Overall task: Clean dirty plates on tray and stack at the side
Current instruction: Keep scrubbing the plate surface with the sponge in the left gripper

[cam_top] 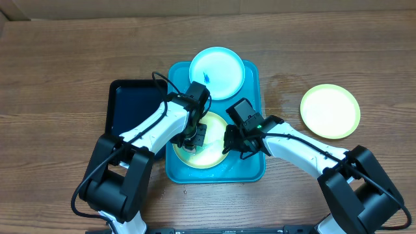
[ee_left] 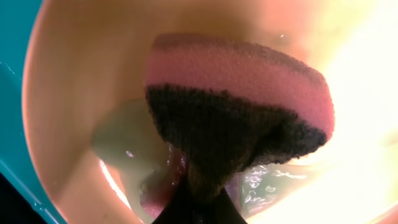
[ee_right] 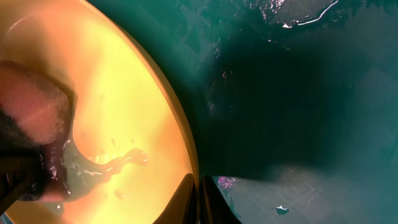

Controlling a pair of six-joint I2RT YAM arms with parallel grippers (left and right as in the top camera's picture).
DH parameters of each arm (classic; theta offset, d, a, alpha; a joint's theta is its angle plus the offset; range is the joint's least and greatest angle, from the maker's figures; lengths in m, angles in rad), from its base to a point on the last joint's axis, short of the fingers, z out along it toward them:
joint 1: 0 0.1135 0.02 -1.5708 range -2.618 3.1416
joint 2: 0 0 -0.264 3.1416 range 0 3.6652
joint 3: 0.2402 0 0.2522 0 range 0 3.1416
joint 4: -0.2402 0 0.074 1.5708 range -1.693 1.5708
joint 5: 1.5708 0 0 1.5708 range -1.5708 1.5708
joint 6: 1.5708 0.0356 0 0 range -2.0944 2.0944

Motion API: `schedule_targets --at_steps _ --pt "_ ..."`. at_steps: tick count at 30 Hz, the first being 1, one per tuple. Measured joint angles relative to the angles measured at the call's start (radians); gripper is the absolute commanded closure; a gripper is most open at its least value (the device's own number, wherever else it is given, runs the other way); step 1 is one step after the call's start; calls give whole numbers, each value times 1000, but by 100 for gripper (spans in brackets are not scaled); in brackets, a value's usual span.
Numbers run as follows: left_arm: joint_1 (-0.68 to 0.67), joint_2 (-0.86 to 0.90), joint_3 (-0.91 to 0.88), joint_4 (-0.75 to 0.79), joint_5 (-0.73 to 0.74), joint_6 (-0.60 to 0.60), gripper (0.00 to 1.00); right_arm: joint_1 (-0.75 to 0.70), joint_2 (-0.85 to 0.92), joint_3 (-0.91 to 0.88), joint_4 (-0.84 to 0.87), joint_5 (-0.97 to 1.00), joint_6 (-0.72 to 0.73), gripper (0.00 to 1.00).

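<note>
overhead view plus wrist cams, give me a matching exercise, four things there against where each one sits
Things:
1. light-blue plate
2. pink sponge
3. black tray
4. untouched lime-green plate

Places:
A. on the table, right of the turquoise tray
B. left of the turquoise tray
C. far end of the turquoise tray
D. in the left gripper, on a lime-green plate in the tray

Pairs: 1-C, 2-D, 3-B, 4-A
</note>
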Motion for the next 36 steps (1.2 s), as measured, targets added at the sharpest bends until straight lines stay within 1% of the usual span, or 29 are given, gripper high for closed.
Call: schedule_targets --at_steps 8,13,17,22,25,29,36 --pt "5 -7 -14 98 38 -18 96 -4 0 0 -5 29 2 96" --pt "12 -7 -11 140 123 -27 96 -7 0 0 -6 33 4 96" --pt "9 -7 18 134 181 -30 96 -7 0 0 -6 34 4 96" --pt "3 -27 82 76 197 -29 96 -2 0 0 1 13 3 96" --pt "2 -60 95 20 154 -29 96 -1 0 0 1 7 4 96" --pt "2 -70 95 -51 60 -29 96 -1 0 0 1 6 4 96" --pt "3 -70 34 -32 -82 -36 96 -1 0 0 0 3 3 96"
